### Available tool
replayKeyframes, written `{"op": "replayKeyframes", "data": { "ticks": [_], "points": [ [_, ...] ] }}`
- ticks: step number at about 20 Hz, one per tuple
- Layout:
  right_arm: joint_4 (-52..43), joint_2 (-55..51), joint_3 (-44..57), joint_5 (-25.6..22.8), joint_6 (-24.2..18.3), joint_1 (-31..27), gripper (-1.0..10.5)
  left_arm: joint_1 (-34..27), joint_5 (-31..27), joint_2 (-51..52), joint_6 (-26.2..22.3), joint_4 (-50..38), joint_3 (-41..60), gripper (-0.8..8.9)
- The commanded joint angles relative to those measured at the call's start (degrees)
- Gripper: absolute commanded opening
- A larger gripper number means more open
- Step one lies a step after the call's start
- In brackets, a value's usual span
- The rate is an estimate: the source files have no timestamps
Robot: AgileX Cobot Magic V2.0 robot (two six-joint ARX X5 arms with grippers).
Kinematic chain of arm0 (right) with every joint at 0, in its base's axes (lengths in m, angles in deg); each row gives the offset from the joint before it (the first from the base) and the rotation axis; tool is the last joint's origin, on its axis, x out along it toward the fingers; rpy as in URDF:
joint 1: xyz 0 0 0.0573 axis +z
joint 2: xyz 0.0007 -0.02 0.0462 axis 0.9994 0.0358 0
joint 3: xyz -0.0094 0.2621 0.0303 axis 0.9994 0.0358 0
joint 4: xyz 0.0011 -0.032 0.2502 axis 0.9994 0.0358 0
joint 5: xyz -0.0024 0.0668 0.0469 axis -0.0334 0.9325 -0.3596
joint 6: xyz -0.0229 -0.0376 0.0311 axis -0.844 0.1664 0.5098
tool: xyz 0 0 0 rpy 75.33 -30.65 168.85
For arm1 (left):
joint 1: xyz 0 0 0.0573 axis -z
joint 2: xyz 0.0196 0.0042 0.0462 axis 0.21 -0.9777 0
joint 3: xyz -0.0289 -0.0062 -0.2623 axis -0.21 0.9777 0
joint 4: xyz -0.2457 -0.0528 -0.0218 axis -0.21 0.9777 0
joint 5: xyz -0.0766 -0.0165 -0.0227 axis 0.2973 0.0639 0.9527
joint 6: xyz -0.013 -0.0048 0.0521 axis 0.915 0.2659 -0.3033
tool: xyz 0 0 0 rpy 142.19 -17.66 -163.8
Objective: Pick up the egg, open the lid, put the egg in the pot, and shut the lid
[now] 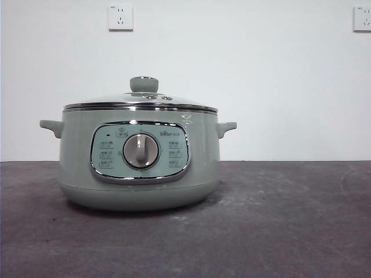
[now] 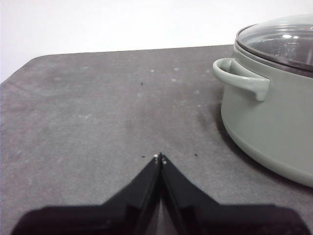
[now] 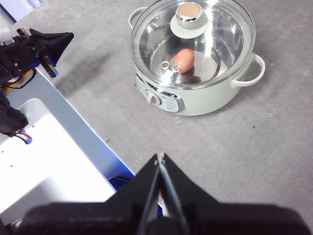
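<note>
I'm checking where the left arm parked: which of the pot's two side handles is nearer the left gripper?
The handle at the upper right of the left wrist view, on the pot's left side in the front view; the other handle is hidden from that wrist camera.

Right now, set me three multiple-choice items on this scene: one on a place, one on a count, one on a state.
1. Where is the egg?
A. on the table beside the pot
B. inside the pot, under the lid
C. in the right gripper

2. How many side handles does the pot show?
A. two
B. none
C. four

3. How does the lid sit?
A. tilted against the wall
B. lying on the table
C. closed on the pot's rim

Key: 1 B, the right wrist view shows the egg through the glass. 2 A, one small handle juts from each side in the front view. 3 C, the steel rim rests level on the pot.
</note>
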Motion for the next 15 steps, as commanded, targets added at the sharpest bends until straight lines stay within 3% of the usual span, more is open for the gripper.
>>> {"op": "replayKeyframes", "data": {
  "ticks": [1,10,11,15],
  "points": [
    [0.92,-0.13,0.07,-0.02,-0.2,0.09,0.0,-0.15,-0.2,0.13,0.61,-0.13,0.85,-0.03],
    [0.92,-0.13,0.07,-0.02,-0.24,0.09,0.0,-0.15,-0.2,0.13,0.61,-0.13,0.85,-0.03],
    [0.5,-0.2,0.07,-0.24,-2.16,-0.26,0.0,-0.15,-0.2,0.13,0.61,-0.13,0.85,-0.03],
    [-9.6,-4.66,1.57,1.77,-2.47,-8.37,0.0,-0.15,-0.2,0.13,0.61,-0.13,0.85,-0.03]
  ]
}}
